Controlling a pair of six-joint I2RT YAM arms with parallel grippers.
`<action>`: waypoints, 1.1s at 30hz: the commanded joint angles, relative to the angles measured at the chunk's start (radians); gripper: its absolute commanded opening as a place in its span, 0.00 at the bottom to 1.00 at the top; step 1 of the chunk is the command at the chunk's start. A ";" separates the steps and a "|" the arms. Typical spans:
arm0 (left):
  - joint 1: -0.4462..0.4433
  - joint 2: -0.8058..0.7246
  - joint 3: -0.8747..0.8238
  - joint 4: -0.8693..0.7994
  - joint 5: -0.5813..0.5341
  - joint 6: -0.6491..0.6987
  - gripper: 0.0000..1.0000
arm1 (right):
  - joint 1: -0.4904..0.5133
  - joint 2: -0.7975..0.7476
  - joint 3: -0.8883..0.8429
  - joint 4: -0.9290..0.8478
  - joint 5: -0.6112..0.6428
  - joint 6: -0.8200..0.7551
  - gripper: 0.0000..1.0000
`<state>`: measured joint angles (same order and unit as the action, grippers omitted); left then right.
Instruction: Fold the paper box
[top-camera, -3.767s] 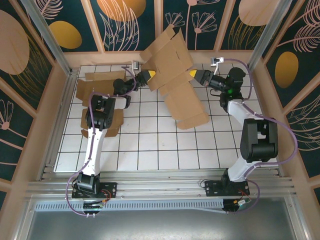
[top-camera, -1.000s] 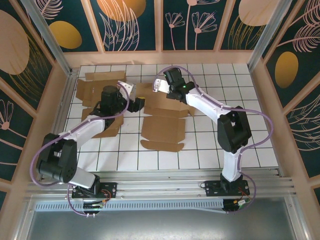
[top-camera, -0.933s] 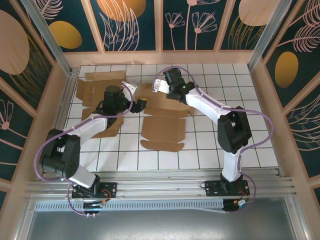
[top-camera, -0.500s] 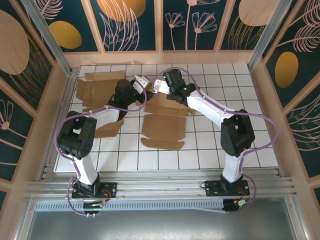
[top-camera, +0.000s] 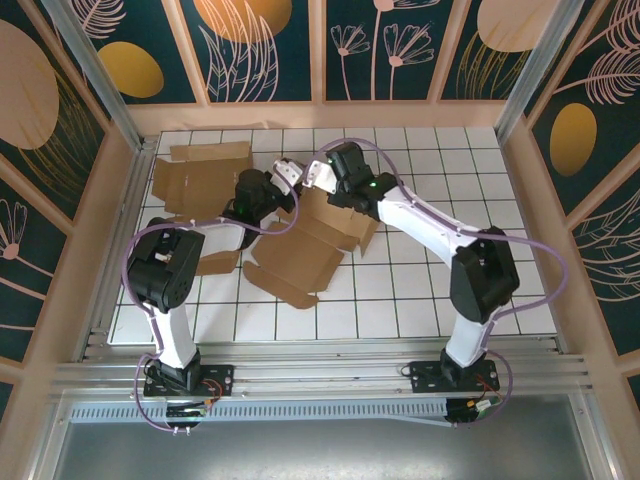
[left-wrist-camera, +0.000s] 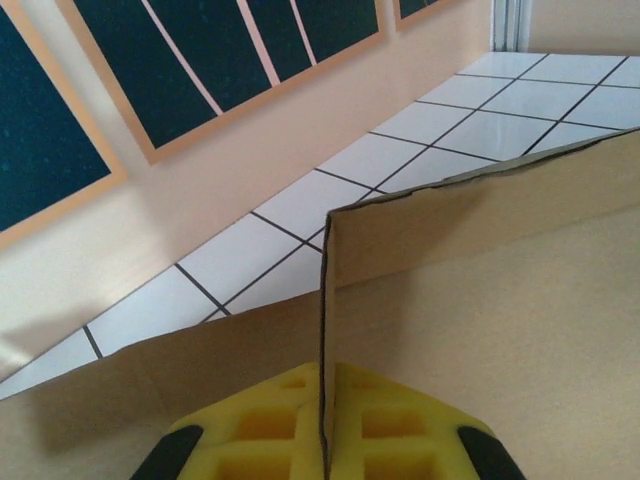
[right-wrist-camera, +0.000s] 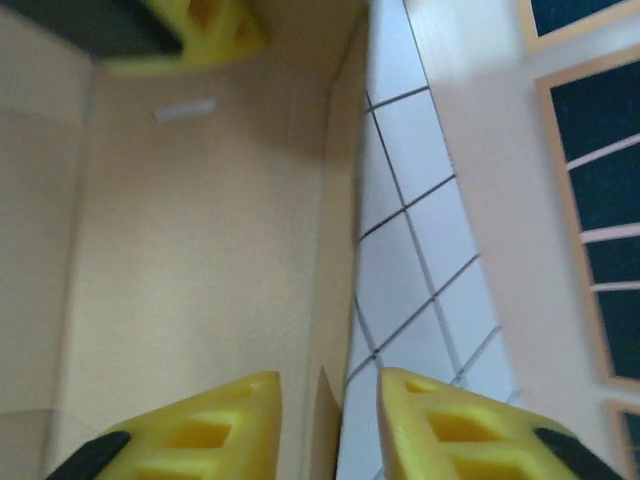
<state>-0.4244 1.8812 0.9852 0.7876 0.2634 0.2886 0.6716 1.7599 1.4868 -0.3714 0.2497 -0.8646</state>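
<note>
The work surface is a white tiled table (top-camera: 420, 300) with a black grid. It is enclosed by a pale frame and by dark teal wall panels (top-camera: 400, 40) painted with gold and pink plant motifs.

Left gripper (left-wrist-camera: 325, 405): clenched. In the left wrist view, its two yellow fingers (left-wrist-camera: 250, 430) meet on either side of a thin upright cardboard edge. It therefore grasps a flap of the paper box (top-camera: 300, 255). Beyond the flap, the tiles run up to the base of the wall.

Right gripper (right-wrist-camera: 330, 395): released. In the right wrist view, its two yellow fingertips (right-wrist-camera: 210, 420) stand apart, with a cardboard edge in the gap between them. Contact with either fingertip cannot be confirmed. One yellow finger of the left gripper shows at the top of this view, against the same brown sheet.

From above, both grippers sit close together at the far edge of the paper box, left of centre on the table. The box is a partly folded brown blank set at a diagonal. Its far right end lies below the right wrist, and its large panel extends toward the near left. Whether the near corner touches the tiles cannot be told.

Further flat cardboard blanks (top-camera: 200, 170) lie at the far left of the table, beside the left arm (top-camera: 165, 275). The right arm (top-camera: 480, 285) reaches across from the near right.
</note>
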 joint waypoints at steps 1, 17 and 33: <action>-0.005 0.012 -0.070 0.218 0.026 0.072 0.01 | -0.012 -0.148 0.006 -0.044 -0.223 0.204 0.48; -0.005 0.099 -0.181 0.667 0.135 0.152 0.00 | -0.374 0.175 0.406 -0.466 -1.051 0.603 0.90; -0.005 0.162 -0.132 0.671 0.163 0.118 0.00 | -0.337 0.272 0.323 -0.350 -1.011 0.667 0.65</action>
<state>-0.4259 2.0266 0.8364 1.3941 0.3859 0.4149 0.3206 2.0449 1.8324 -0.7456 -0.7841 -0.2165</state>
